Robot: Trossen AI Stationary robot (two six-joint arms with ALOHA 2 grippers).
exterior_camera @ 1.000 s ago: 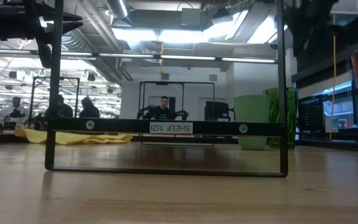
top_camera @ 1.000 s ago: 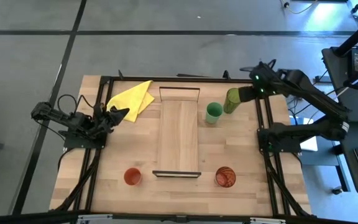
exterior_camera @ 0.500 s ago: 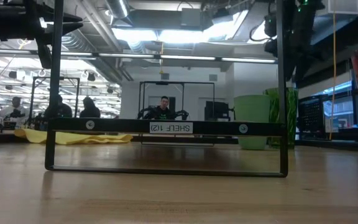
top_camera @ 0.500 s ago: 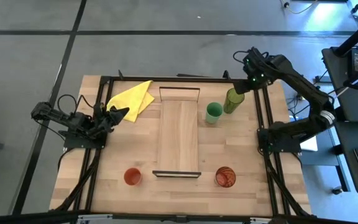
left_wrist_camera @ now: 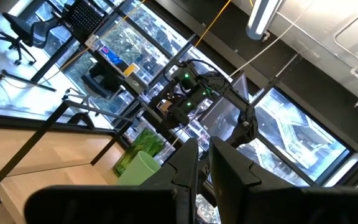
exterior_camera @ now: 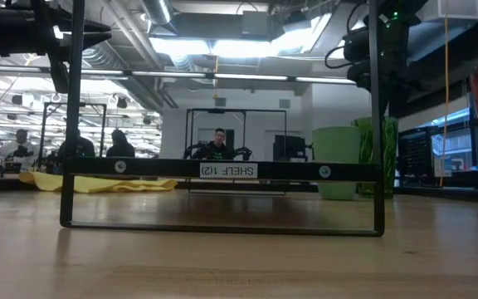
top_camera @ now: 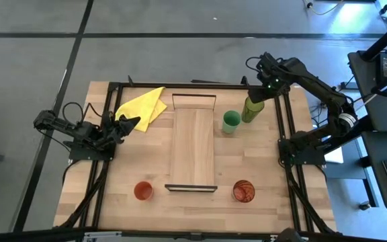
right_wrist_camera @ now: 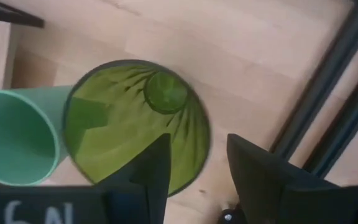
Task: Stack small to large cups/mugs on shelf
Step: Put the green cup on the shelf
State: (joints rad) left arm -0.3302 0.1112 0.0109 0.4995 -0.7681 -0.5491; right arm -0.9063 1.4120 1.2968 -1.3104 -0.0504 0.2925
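Note:
The tall olive-green cup [top_camera: 250, 107] stands on its base at the table's far right, beside the bright green cup [top_camera: 230, 122]. The red-brown ribbed cup [top_camera: 243, 191] and the small orange-red cup [top_camera: 143, 191] stand near the front, one on each side of the shelf [top_camera: 193, 144]. The shelf lies in the middle of the table. My right gripper [right_wrist_camera: 197, 146] is open and hovers above the olive cup's rim [right_wrist_camera: 194, 124]. One finger is over the cup's mouth and the other is outside it. My left gripper [top_camera: 132, 123] is shut and empty at the table's left.
A yellow cloth [top_camera: 143, 104] lies at the far left, just beyond my left gripper. The black table frame's bars [top_camera: 284, 128] run close to the olive cup on its right. Bare tabletop shows between the shelf and the front cups.
My right gripper has swung from the table's far right edge toward the left and has come down a little. It now stands over the olive-green cup. The cups and the shelf have not moved.

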